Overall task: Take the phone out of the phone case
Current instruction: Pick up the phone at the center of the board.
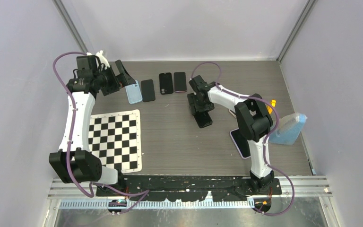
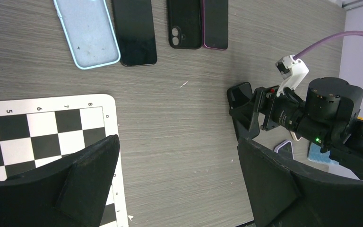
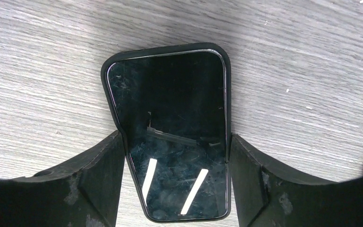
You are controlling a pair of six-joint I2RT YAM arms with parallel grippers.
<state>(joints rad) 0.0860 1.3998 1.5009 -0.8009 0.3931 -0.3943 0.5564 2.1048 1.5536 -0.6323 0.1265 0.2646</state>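
A black phone (image 3: 170, 118) in a black phone case (image 3: 105, 78) lies screen up on the grey table, right of centre (image 1: 203, 119). My right gripper (image 3: 176, 165) reaches down over it, and its two fingers press against the long sides of the case. In the top view the right gripper (image 1: 201, 109) covers most of the phone. My left gripper (image 1: 123, 78) hovers at the far left, open and empty, near an empty light blue case (image 1: 133, 92). The left wrist view shows the left gripper (image 2: 179, 179) wide open over bare table.
Beside the blue case in the back row lie a black phone (image 1: 147, 90), a black phone back (image 1: 166, 83) and a dark purple phone (image 1: 180, 82). A checkerboard (image 1: 114, 139) lies left. A lilac-cased phone (image 1: 240, 142) and a blue cloth (image 1: 288, 128) sit right.
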